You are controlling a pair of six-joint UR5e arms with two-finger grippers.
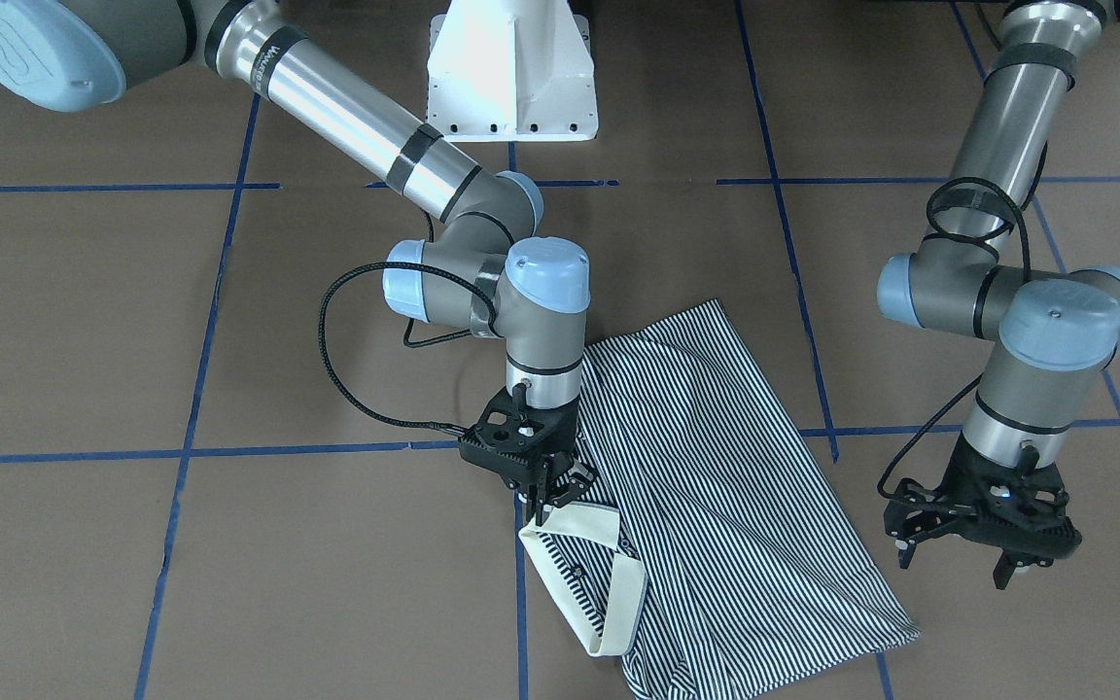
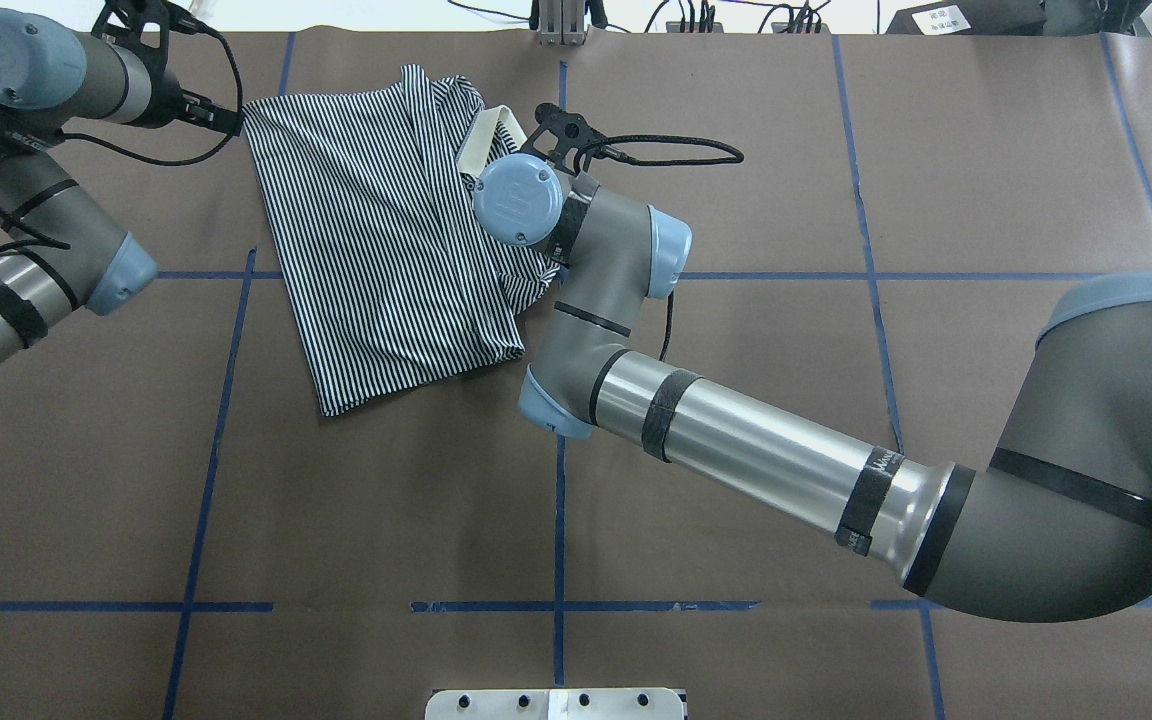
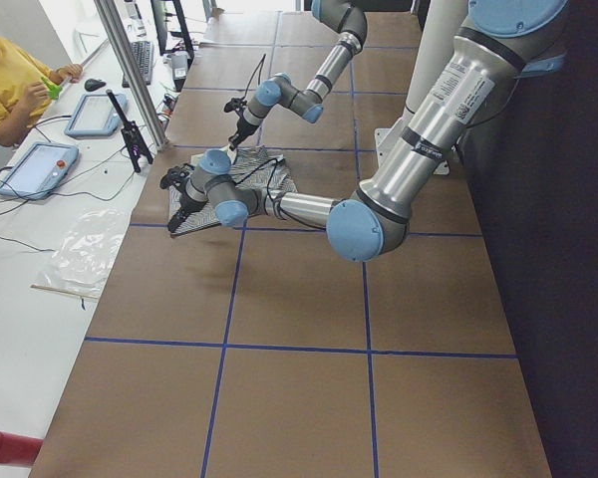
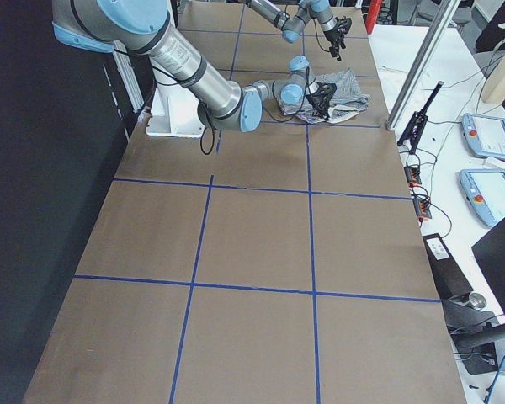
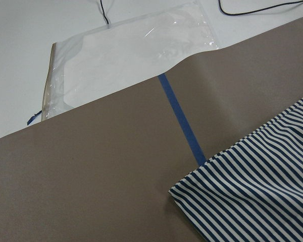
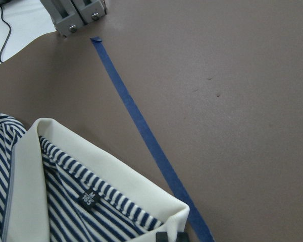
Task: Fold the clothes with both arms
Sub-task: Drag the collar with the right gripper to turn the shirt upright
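Observation:
The striped polo shirt (image 1: pixel 716 467) lies partly folded on the brown table, seen from overhead at the far centre-left (image 2: pixel 376 230). Its cream collar (image 1: pixel 599 574) sits at the shirt's left edge in the front view. My right gripper (image 1: pixel 550 501) points down and is shut on the collar's rim. The right wrist view shows the collar (image 6: pixel 65 156) and dark fingertips (image 6: pixel 164 236) at its edge. My left gripper (image 1: pixel 954 564) hovers open beside the shirt's corner, holding nothing. The left wrist view shows only that striped corner (image 5: pixel 257 191), no fingers.
The white pedestal base (image 1: pixel 511 78) stands between the arms. Blue tape lines (image 1: pixel 327 449) grid the table. A clear plastic bag (image 5: pixel 126 55) lies just past the table's far edge, near an aluminium post (image 6: pixel 73 15). A seated person (image 3: pixel 10 80) and tablets are at a side desk.

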